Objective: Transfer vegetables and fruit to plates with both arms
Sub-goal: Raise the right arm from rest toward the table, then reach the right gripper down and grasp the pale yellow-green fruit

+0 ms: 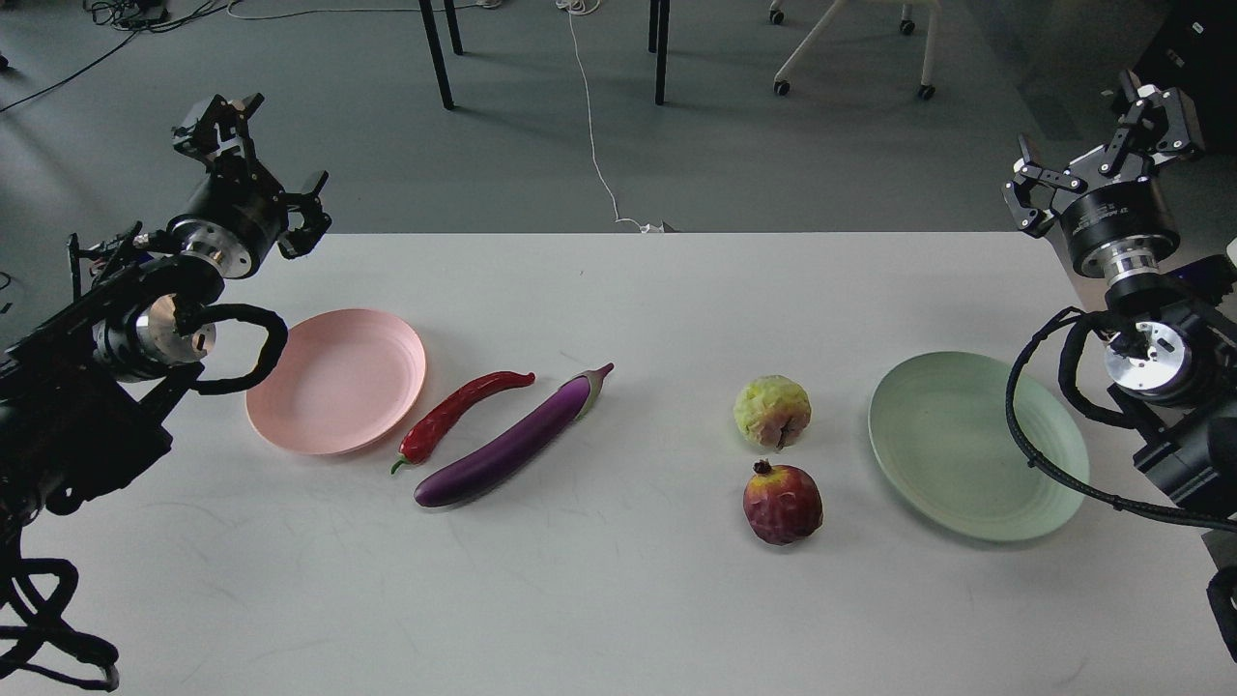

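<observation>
**A:** so what's the table look like atm?

**B:** white table (618,599), all four items lying in the middle, both plates bare. Pink plate (335,381) on the left, mint green plate (966,445) on the right. Just right of the pink one is the red chili pepper (461,414), its green stem end toward the near side. The purple eggplant (515,442) lies right beside it on the same diagonal, pale calyx pointing far-right. Can't tell if those two actually touch.

**A:** and the fruit?

**B:** over toward the green plate. Lumpy yellow-green fruit (772,412) sits farther back, pomegranate (783,503) nearer, crown up. Small gap between them, and both sit clear of the plate.

**A:** arms doing anything?

**B:** nope, nothing in either claw. Left gripper (259,164) is raised at the far-left corner, beyond the pink plate, fingers spread apart. Right gripper (1097,140) is up at the far-right edge, beyond the green plate, fingers also splayed wide. Both well apart from the food.
</observation>
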